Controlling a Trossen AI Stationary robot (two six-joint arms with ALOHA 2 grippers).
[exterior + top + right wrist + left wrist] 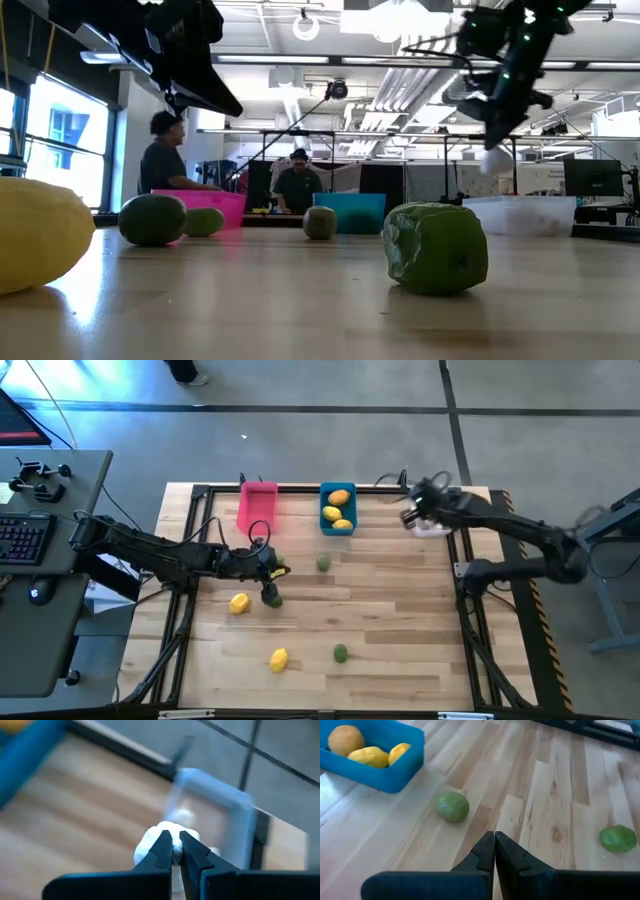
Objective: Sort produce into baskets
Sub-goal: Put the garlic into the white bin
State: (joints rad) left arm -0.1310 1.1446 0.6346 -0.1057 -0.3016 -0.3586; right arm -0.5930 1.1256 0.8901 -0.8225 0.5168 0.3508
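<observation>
My right gripper (410, 516) is shut on a white garlic-like piece (167, 840) over the pale translucent bin (432, 526) at the table's far right. My left gripper (277, 569) is shut and empty above the table's middle left, pointing toward a green piece (452, 806) that rests on the wood. The blue bin (337, 510) holds yellow-orange lemon-like pieces (370, 756). The pink bin (258, 506) stands left of it. Two lemons (238, 603) (278, 658) and green pieces (272, 598) (341, 653) lie loose on the table. My right gripper pinches the white garlic-like piece between its two fingertips (162, 845); the white body (150, 842) bulges out beyond them. In the low view it hangs at the fingers' lower end (495, 160), lifted clear above the pale bin.
A black frame (300, 488) runs along the table's edges. The three bins stand in a row at the far edge. In the low view people show in the room behind the table. Bare wood lies between the loose pieces and the right edge.
</observation>
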